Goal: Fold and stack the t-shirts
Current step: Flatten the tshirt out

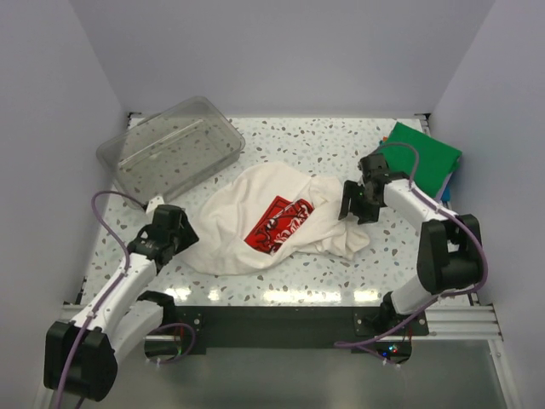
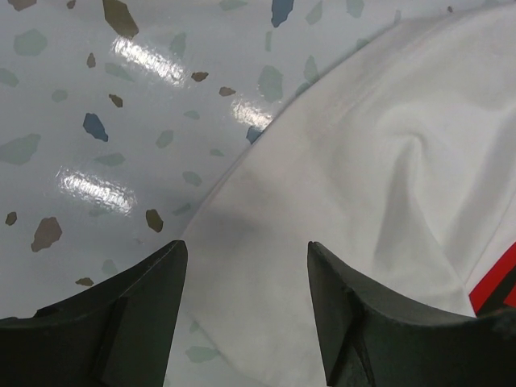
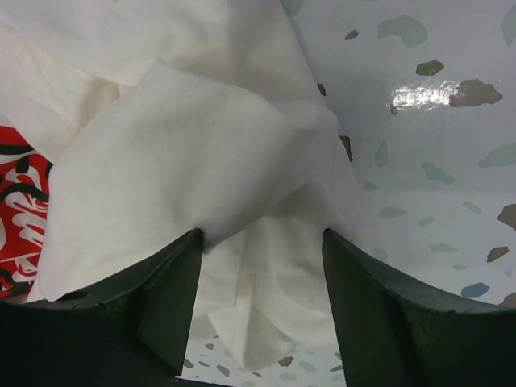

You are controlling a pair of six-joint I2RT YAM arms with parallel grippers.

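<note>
A cream-white t-shirt [image 1: 255,223] with a red-and-white print [image 1: 278,223] lies crumpled in the middle of the table. My left gripper [image 1: 174,228] is open at the shirt's left edge; in the left wrist view the cloth [image 2: 339,201] lies between and beyond its dark fingers [image 2: 137,314], ungripped. My right gripper [image 1: 356,204] is open over the shirt's right end, where a cloth fold [image 3: 201,161] spreads above the gap between its fingers [image 3: 379,306]. A folded green t-shirt [image 1: 423,156] tops a stack at the back right.
A clear plastic tub [image 1: 170,146] stands at the back left of the speckled table [image 1: 306,145]. A blue edge of cloth [image 1: 451,181] shows under the green shirt. White walls close in the left, right and back sides.
</note>
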